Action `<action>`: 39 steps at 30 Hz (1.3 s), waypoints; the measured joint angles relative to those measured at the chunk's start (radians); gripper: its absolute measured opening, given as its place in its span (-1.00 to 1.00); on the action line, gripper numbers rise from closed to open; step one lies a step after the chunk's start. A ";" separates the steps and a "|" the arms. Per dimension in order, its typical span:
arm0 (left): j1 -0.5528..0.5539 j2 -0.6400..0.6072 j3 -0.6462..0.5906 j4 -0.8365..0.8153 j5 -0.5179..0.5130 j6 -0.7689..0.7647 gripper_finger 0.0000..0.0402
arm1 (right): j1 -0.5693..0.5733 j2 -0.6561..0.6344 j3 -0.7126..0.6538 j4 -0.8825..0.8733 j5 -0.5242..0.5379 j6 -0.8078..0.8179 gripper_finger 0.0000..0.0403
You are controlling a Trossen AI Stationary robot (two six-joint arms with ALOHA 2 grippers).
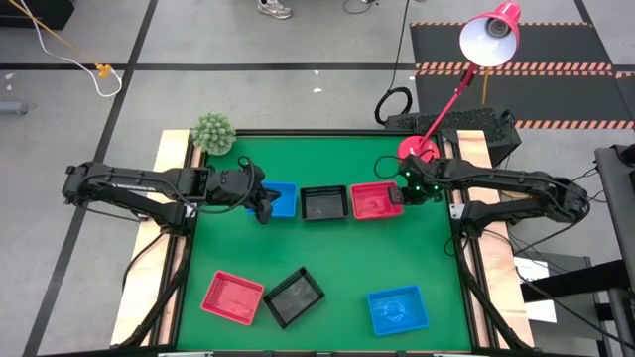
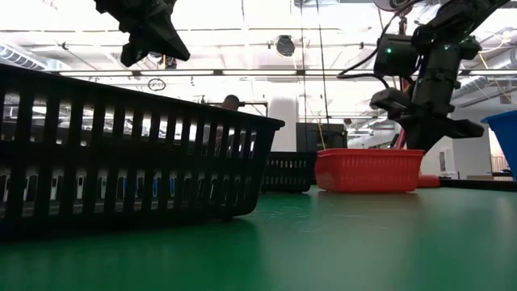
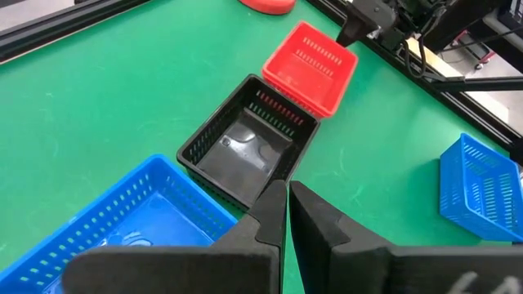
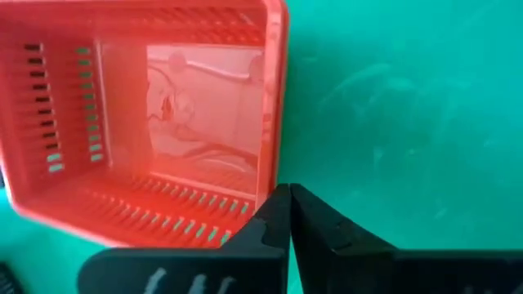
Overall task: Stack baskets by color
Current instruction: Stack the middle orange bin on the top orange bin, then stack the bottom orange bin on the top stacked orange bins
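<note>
The desk (image 1: 327, 263) is a flat rectangle covered in smooth green felt-like matting, framed by pale wooden edging. Along its 12 o'clock side three shallow rectangular slotted plastic baskets sit in a row: a blue basket (image 1: 281, 199) toward 11 o'clock, a black basket (image 1: 323, 202) in the middle just beside it, and a red basket (image 1: 374, 200) toward 1 o'clock. Along the 6 o'clock side lie three more, well apart from that row: a second red basket (image 1: 232, 297) at 7 o'clock, a second black basket (image 1: 294, 297) turned askew just beside it, and a second blue basket (image 1: 397, 309) at 5 o'clock. All have thin ribbed walls with vertical slots and glossy floors. The left gripper (image 1: 264, 210) hangs over the edge of the blue basket in the row, its dark wedge-shaped fingers (image 3: 310, 220) pressed together on nothing. The right gripper (image 1: 399, 196) sits at the red basket's outer rim, its fingers (image 4: 319, 220) pressed together right at the rim; whether they pinch the thin wall I cannot tell. A spiky round green plant (image 1: 212, 132) stands at the desk's 11 o'clock corner, and a pink lamp (image 1: 488, 38) with a round base rises at 1 o'clock.
</note>
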 joint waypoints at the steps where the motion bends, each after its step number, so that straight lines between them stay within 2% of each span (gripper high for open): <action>1: 0.000 0.000 0.000 0.000 0.000 0.000 -0.91 | 0.005 0.000 0.000 0.000 -0.013 0.003 -0.99; 8: 0.000 0.000 0.000 -0.004 0.000 -0.001 -0.91 | 0.046 0.000 0.000 -0.019 -0.048 0.031 -1.00; 12: 0.000 0.000 0.000 -0.046 0.009 -0.024 -0.91 | 0.048 -0.010 0.000 -0.088 -0.046 0.023 -1.00; 18: -0.010 0.000 0.000 -0.171 0.092 -0.158 -0.91 | 0.048 -0.087 0.000 -0.145 -0.055 0.036 -1.00; 22: -0.076 0.000 0.000 -0.201 0.182 -0.226 -0.88 | 0.055 -0.181 0.000 -0.145 -0.072 0.106 -1.00; 28: -0.248 0.000 0.000 -0.220 0.194 -0.331 -0.61 | 0.098 -0.302 0.000 -0.135 -0.014 0.211 -1.00; 34: -0.373 0.000 0.000 -0.432 0.207 -0.589 -0.30 | 0.158 -0.338 0.000 -0.127 0.050 0.213 -1.00; 39: -0.443 0.000 0.000 -0.541 0.244 -0.755 -0.16 | 0.202 -0.336 0.000 -0.099 0.092 0.211 -1.00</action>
